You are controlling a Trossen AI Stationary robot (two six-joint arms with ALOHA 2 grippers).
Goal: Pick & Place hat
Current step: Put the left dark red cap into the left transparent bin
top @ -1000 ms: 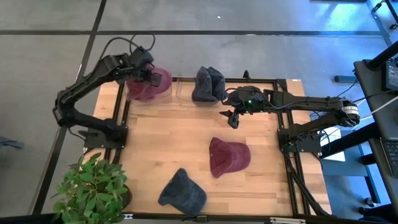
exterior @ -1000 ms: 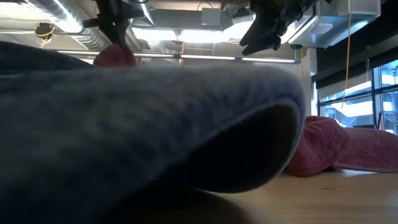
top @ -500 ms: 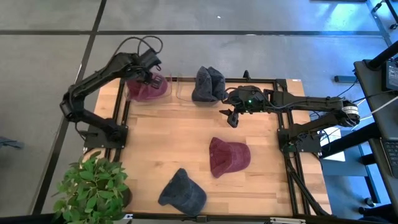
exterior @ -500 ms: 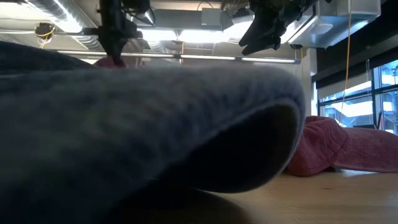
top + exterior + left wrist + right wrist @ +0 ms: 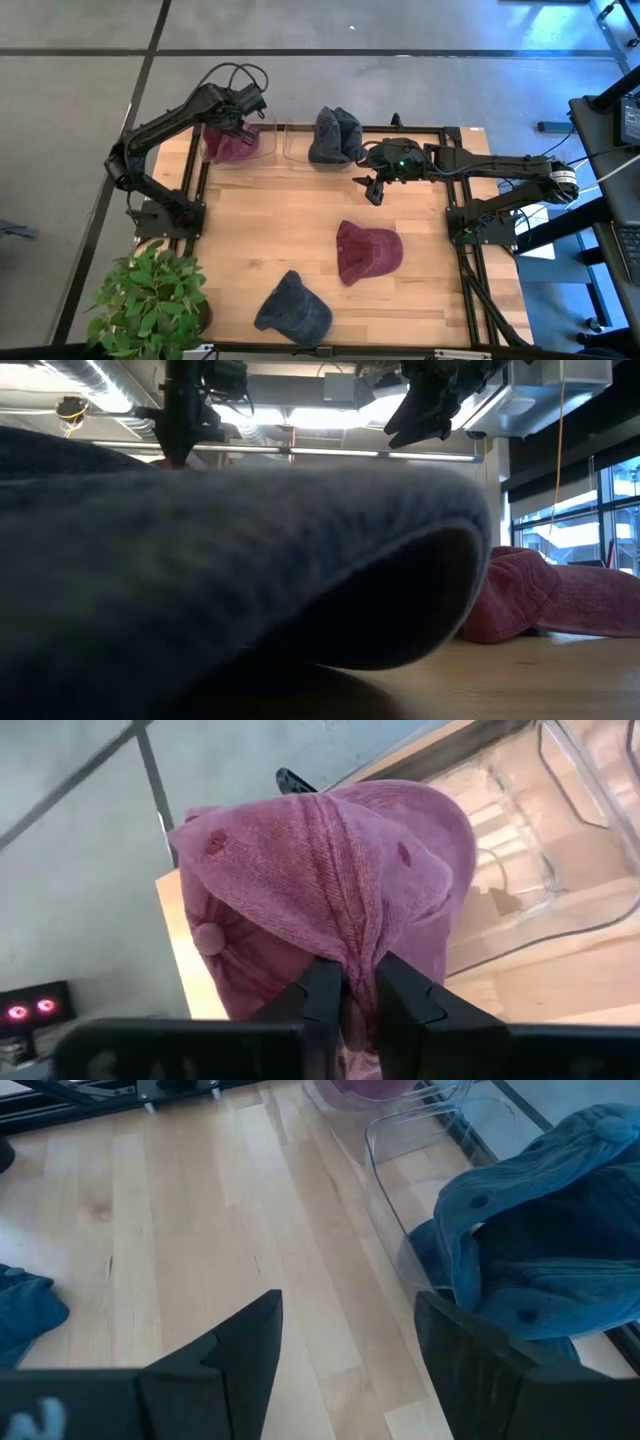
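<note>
A pink cap (image 5: pixel 228 146) hangs from my left gripper (image 5: pixel 243 108) over the clear bin (image 5: pixel 272 128) at the table's far left; the gripper is shut on it. A blue cap (image 5: pixel 335 134) lies in a second clear bin beside it. A maroon cap (image 5: pixel 366 250) lies flat mid-table, and another blue cap (image 5: pixel 293 308) lies at the near edge. My right gripper (image 5: pixel 372 188) hovers open above the boards, right of the blue cap in its bin, touching nothing. My left gripper (image 5: pixel 358 975) pinches a raised fold of the pink cap's crown (image 5: pixel 352 942) between its two fingers, along a seam. It comes from above, slanting down. The cap is lifted and bunches out beyond the fingers (image 5: pixel 322 982), with the clear bin (image 5: pixel 545 850) behind it.
A potted plant (image 5: pixel 150 305) stands at the near left corner. A black frame (image 5: pixel 455 130) edges the table. The near blue cap (image 5: pixel 250 560) fills most of the low view, with the maroon cap (image 5: pixel 545 600) behind it. Bare boards (image 5: pixel 200 1220) lie under my right gripper.
My left gripper has lowered the pink cap a little. In the low view the cap has sunk out of sight behind the near blue cap. The right arm has kept still.
</note>
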